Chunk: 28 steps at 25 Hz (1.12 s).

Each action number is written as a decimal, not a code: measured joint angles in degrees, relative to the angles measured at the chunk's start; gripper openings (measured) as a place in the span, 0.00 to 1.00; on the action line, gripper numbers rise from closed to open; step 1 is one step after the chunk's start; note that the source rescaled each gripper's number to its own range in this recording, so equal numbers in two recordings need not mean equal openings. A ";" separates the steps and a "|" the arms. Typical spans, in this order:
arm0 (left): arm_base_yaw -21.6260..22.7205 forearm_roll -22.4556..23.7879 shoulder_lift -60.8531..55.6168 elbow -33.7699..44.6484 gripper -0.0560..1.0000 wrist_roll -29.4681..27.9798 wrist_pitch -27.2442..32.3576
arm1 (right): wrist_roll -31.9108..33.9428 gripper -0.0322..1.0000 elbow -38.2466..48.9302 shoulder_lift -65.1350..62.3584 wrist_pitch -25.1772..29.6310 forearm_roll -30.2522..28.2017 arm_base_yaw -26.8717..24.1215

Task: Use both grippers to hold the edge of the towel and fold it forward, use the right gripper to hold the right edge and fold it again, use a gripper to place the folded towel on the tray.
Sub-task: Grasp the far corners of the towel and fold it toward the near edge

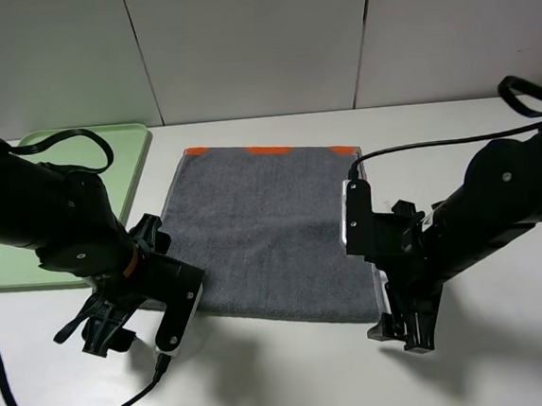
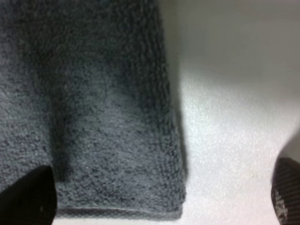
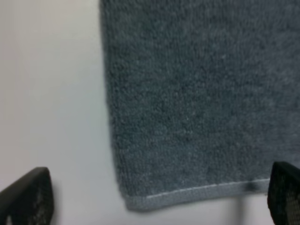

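Grey towel (image 1: 264, 227) lies spread on the bench (image 1: 286, 373); left tool (image 1: 107, 333) and right tool (image 1: 405, 329) at its near corners, green tray (image 1: 133, 168) far left.

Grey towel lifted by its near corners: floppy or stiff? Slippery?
Likely floppy: the towel lies flat as thin cloth, so it should sag between held corners. Its terry pile looks rough, so a pinch probably holds; pushing would likely bunch it on the smooth white table.

The towel (image 1: 264, 232) is dark grey and fuzzy, with an orange band at 1 end and a pale stitched edge. The tray (image 1: 105, 151) is pale green. The table (image 1: 287, 382) is white. The left arm (image 1: 44, 213) and right arm (image 1: 517, 191) are black.
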 joint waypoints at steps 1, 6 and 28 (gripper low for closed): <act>0.00 0.00 0.00 0.00 0.93 0.00 0.00 | 0.26 1.00 0.00 0.90 -0.66 0.00 0.07; 0.00 0.00 0.00 0.00 0.93 0.00 0.00 | 0.57 1.00 0.00 4.02 -2.57 0.04 0.07; 0.00 0.00 0.66 0.11 0.48 -0.05 -1.68 | 3.94 0.63 -0.16 5.52 -5.51 1.69 0.26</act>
